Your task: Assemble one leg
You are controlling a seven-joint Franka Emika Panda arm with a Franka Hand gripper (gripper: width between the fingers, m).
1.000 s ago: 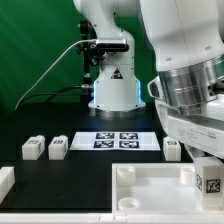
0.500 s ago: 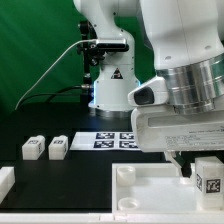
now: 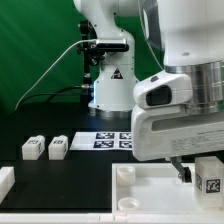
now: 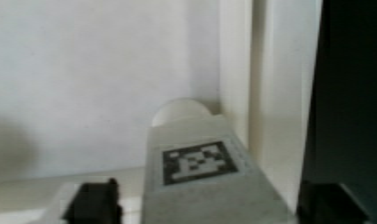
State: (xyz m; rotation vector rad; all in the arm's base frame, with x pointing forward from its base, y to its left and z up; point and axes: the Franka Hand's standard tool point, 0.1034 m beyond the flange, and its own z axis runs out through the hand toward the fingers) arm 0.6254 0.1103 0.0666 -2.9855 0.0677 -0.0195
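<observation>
One leg [image 3: 209,177], a small white post with a black-and-white tag, stands on the white tray-like tabletop [image 3: 150,192] at the exterior view's right. My gripper [image 3: 194,171] has come down over it, and one dark finger [image 3: 180,172] shows beside the post. In the wrist view the leg [image 4: 199,160] lies between my fingers [image 4: 100,200] with its tag facing the camera, and a gap shows on the visible side. My gripper [image 4: 211,206] is open around it without gripping. Two more legs [image 3: 33,148] [image 3: 57,148] lie on the black table at the exterior view's left.
The marker board [image 3: 108,140] lies behind the tabletop, partly covered by my hand. The robot base [image 3: 112,85] stands at the back. A white part [image 3: 5,182] sits at the lower left edge. The tabletop's raised rim [image 4: 259,90] runs beside the leg.
My hand has shifted toward the exterior view's left. It now covers more of the marker board and a leg that showed behind the tabletop. The leg on the tabletop has not moved.
</observation>
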